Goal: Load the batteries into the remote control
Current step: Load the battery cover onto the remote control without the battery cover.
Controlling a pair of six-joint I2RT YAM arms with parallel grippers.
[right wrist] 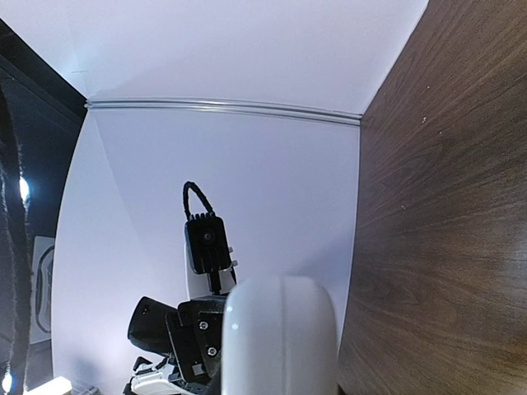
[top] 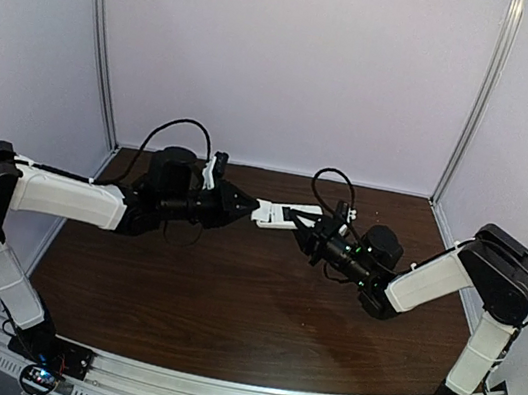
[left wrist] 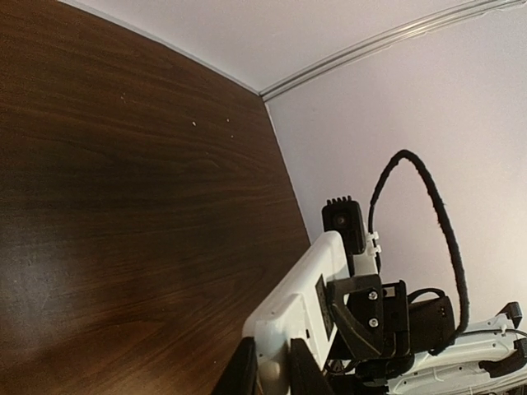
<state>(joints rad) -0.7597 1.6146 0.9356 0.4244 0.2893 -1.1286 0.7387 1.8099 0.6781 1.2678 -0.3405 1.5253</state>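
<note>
**Remote control held aloft between two robot arms**

The white remote control [top: 282, 212] is clamped at one end by the closed fingers of the left gripper [top: 252, 211] and at the other by those of the right gripper [top: 302, 224], and is held clear above the dark wooden tabletop [top: 226, 303]. Black cables [top: 180, 126] are looped over both wrists. A sticker [right wrist: 43, 284] on the side wall is too blurred to be read.

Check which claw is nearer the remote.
Neither, left and right both grip it: the left claw pinches one end of the remote, and the right claw clamps the opposite end.
</note>
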